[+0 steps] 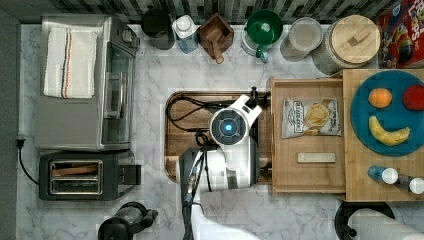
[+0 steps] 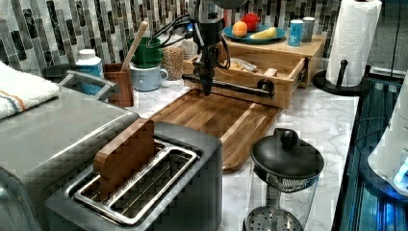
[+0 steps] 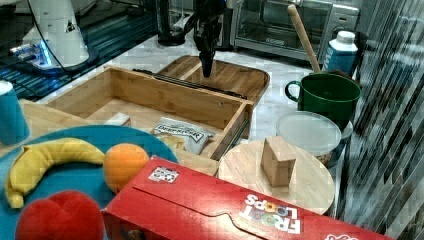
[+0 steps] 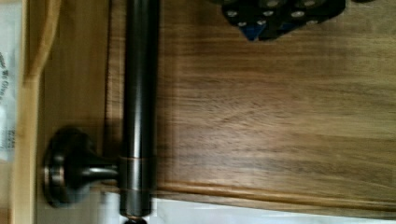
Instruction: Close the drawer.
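Nearest in the left view, a dark metal toaster point(image 2: 159, 183) is cut off by the picture's edge, with a brown wooden slab point(image 2: 125, 154) standing in one slot. Beyond it the white marble-patterned table point(image 2: 317, 120) carries a darker brown tray point(image 2: 211, 115) with rounded corners and a streaked grain. The tool point(image 2: 207, 86) hangs point-down over the far end of this tray, just beside the drawer's front. It is closed, and in the top view the arm's white wrist hides it. A dark, round metal handle bar point(image 4: 137, 93) on a flared mount runs across that front, and the wrist view cuts off one end of it. The drawer point(image 1: 307, 175), a shallow light-wood box with thin rims, stands pulled out from under a light wooden top, toward the tray. On its pale floor lie a crinkled snack bag point(image 1: 311, 117), whose print is too blurred to read, and a small pale block point(image 1: 316, 158). Farther on, the top holds a blue plate point(image 1: 365, 115) with a banana point(image 1: 389, 134), an orange point(image 1: 380, 97) and a red fruit point(image 1: 414, 97), the last cut by the top view's right edge. A red cereal box point(image 3: 225, 205) reads "FROOT LOOPS".
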`<state>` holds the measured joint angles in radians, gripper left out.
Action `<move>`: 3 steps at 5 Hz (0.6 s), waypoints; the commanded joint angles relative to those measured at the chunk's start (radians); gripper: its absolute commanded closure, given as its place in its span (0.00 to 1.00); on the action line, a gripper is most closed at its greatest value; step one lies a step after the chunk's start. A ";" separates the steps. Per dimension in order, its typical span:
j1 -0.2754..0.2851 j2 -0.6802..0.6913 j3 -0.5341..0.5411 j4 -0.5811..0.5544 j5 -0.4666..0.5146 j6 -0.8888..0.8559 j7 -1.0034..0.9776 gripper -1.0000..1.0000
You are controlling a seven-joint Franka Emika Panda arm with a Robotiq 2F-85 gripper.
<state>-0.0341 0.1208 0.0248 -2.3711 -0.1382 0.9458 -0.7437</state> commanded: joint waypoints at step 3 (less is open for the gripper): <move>-0.163 0.059 -0.056 0.091 0.148 0.000 -0.352 1.00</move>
<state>-0.1490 0.1943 0.0013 -2.3418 0.0109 0.9551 -1.0000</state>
